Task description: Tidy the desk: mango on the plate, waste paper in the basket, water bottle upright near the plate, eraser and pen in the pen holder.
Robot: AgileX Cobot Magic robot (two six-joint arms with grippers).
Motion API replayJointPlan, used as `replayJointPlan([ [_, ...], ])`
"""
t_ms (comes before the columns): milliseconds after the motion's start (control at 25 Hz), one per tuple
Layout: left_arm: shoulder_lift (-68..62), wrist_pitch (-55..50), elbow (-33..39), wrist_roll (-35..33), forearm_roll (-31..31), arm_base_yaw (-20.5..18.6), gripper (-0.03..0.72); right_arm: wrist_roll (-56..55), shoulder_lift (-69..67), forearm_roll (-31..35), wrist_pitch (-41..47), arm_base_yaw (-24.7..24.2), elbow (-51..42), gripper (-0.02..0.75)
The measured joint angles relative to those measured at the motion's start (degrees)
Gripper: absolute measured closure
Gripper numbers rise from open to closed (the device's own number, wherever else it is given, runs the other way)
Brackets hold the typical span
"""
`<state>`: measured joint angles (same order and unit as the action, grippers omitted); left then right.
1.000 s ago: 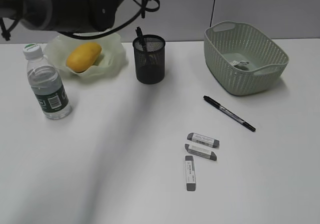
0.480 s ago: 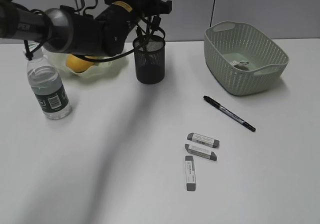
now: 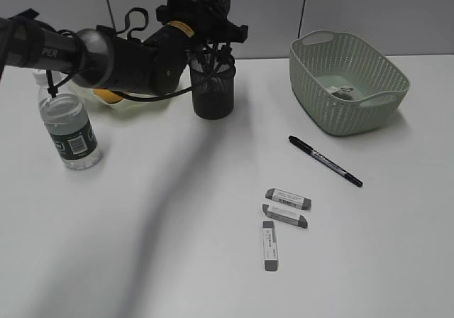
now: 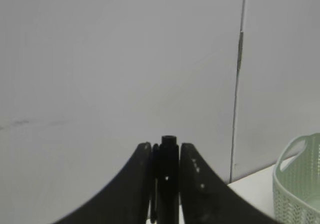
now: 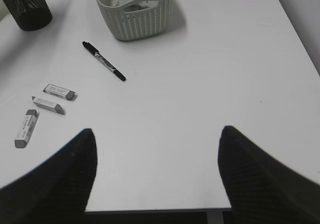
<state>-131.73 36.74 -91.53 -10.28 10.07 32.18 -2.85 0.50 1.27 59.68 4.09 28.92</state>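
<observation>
**Inspector A:** Since a second ago the left arm has mainly come down, and the left gripper (image 3: pixel 213 45) now sits directly above the pen holder (image 3: pixel 211 85). Nothing else has shifted.

**Inspector B:** Jaw state?

**A:** The left wrist view shows the jaws closed on a black pen (image 4: pixel 169 179), held upright, presumably so it drops straight into the mesh cup. The right gripper (image 5: pixel 157 171) hangs with jaws wide apart and empty, low in its own view, parked clear of the work.

**B:** Remaining items?

**A:** A second pen (image 3: pixel 325 160) lies right of centre. Three erasers (image 3: pixel 284 216) lie below centre, close together. The water bottle (image 3: pixel 67 123) stands upright at left, near the plate (image 3: pixel 159 91). The mango (image 3: pixel 108 95) is mostly hidden behind the arm. The waste paper (image 3: pixel 342 90) rests inside the basket (image 3: pixel 347 80), upper right.

**B:** Assessment?

**A:** Pen deposit under way; one pen and the erasers outstanding.
</observation>
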Motion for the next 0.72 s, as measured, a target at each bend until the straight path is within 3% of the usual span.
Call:
replayJointPlan([
  [80, 0.00, 0.00, 0.00, 0.00, -1.95, 0.00, 0.441, 0.00, 0.00, 0.00, 0.00, 0.00, 0.00, 0.145],
  [200, 0.05, -0.08, 0.00, 0.00, -4.97, -0.06, 0.246, 0.00, 0.00, 0.00, 0.00, 0.00, 0.00, 0.145],
  [280, 0.38, -0.95, 0.00, 0.00, -5.83, -0.06, 0.171, 0.00, 0.00, 0.00, 0.00, 0.00, 0.00, 0.145],
  [560, 5.70, -10.23, 0.05, 0.00, -6.17, -0.06, 0.123, 0.00, 0.00, 0.00, 0.00, 0.00, 0.00, 0.145],
  [720, 12.57, -21.02, 0.05, 0.00, -6.17, -0.06, 0.122, 0.00, 0.00, 0.00, 0.00, 0.00, 0.00, 0.145],
])
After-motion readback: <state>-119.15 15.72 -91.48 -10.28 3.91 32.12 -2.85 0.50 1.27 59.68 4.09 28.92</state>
